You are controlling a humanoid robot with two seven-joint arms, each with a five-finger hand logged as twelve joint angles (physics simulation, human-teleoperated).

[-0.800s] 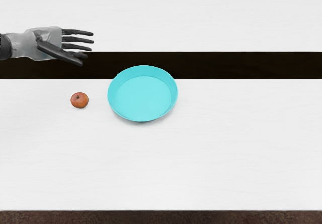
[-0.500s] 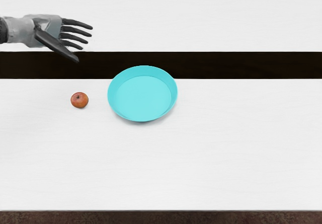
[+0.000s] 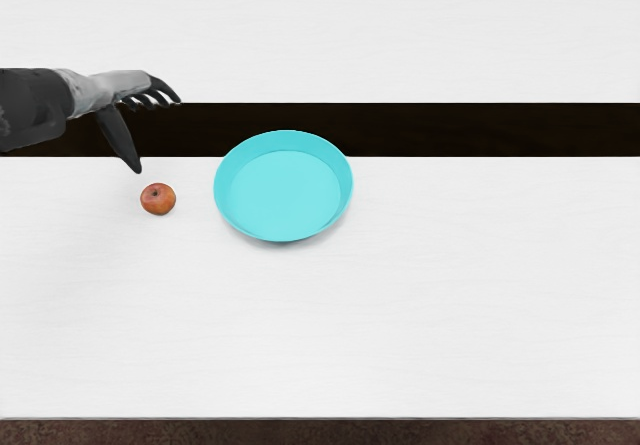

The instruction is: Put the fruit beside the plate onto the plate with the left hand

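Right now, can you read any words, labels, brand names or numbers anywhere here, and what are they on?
None: no text, number or sign can be seen in this view. The fruit, the turquoise plate, the white table and the robot's left hand all look plain and unmarked.

**Fruit Left of Plate, Hand Behind**

The shallow round turquoise plate [image 3: 285, 190] sits on the flat white table [image 3: 420, 325], a little left of the middle. Its far rim overlaps the dark band [image 3: 480, 130] that runs across between the near surface and the far one. The small round reddish-brown fruit [image 3: 158, 199] lies on the table just left of the plate, not touching it. The left hand [image 3: 122, 93] comes in from the left edge, behind the fruit and slightly to its left. It hovers over the band, near the fruit but apart from it.
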